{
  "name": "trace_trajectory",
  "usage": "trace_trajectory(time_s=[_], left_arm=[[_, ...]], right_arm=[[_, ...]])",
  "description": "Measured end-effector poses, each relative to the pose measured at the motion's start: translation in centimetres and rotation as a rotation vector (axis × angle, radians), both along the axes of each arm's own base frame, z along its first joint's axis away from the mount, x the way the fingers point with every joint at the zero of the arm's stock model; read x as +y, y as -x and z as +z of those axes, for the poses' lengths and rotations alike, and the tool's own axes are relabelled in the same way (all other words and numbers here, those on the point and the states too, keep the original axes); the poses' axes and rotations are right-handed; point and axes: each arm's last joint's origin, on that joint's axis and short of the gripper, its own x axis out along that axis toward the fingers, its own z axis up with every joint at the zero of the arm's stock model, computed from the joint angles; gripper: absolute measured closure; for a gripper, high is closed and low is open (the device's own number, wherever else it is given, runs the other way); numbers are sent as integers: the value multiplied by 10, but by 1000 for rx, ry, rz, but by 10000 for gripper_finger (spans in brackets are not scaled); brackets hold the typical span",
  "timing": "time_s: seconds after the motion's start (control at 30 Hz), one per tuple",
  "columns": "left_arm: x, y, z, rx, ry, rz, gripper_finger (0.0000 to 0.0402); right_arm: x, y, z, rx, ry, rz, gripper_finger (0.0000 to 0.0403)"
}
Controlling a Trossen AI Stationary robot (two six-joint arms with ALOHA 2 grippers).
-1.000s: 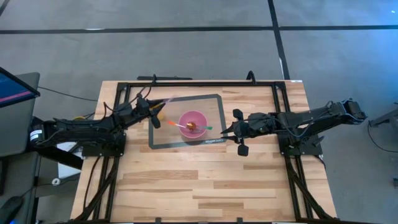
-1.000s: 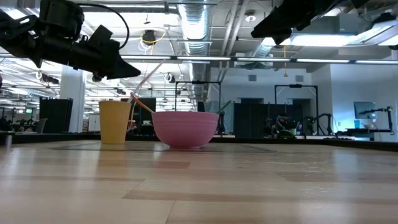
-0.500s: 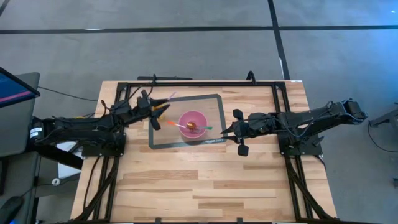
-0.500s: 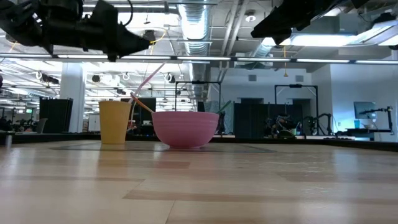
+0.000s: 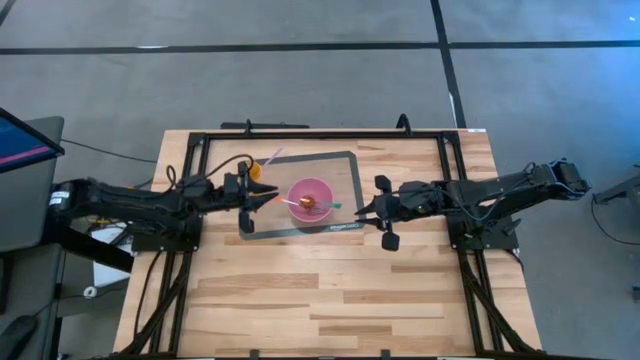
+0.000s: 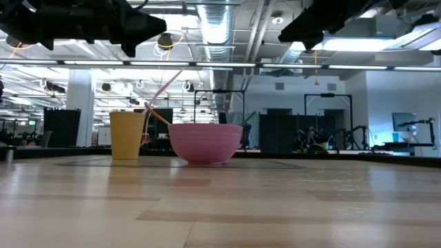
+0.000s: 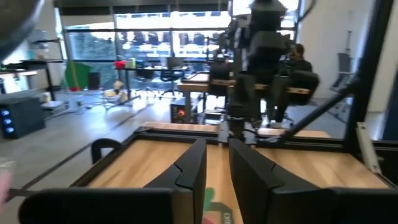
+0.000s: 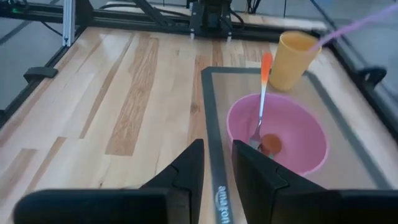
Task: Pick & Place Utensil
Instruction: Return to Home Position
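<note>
Nearest me the wooden table [image 5: 330, 290] is bare planks. Moving in, I've got the transparent mat [image 5: 345, 170] with the pink bowl [image 6: 204, 143] sitting in the middle of it.

The left gripper [image 5: 268, 199] hangs over the mat's left edge, just left of the bowl and touching nothing. From the low view that arm is up high, above the rims of everything on the mat. On its wrist camera the two fingers [image 7: 193, 171] are drawn nearly together with only a thin slit between them, and nothing is in the grip.

The right gripper [image 5: 362, 210] sits just off the mat's right edge, pointing at the bowl, also raised. Same story there: fingers [image 8: 189, 165] close together, a narrow slot, no load.

In the bowl I can see an orange-handled fork [image 8: 263, 87] leaning on the rim, and the green spoon [image 5: 332, 207] with its handle poking out over the right side.

Farther back and to the left of the bowl stands the yellow cup [image 6: 126, 136], upright on the mat, a small gap between it and the bowl. The pink straw [image 8: 354, 27] stands in the cup and leans out past its rim.
</note>
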Motion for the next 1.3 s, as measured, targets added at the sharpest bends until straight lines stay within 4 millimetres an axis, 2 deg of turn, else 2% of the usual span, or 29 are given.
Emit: trace_trajectory(time_s=[0.13,0.37,0.5,0.63,0.8,0.97,1.13,1.3], left_arm=[[-4,0,0,0,-2,-26,345],[-4,2,2,-11,-2,-15,361],[-4,8,7,-52,-3,-14,370],[-5,17,13,-89,-31,-4,381],[-3,27,11,-37,-36,59,396],[-1,38,6,28,15,114,395],[-2,49,10,-24,36,113,395],[-2,59,10,-27,34,115,395]], right_arm=[[0,0,-1,11,-59,-32,326],[-3,-1,5,-15,32,4,326],[-3,-1,26,-70,-41,-30,326],[-6,9,55,-89,-92,-57,326],[-7,25,71,-138,-138,-70,326],[-6,35,79,-178,-145,-57,326],[-5,47,87,-218,-166,-50,326],[-6,60,72,-209,-142,-78,326]])
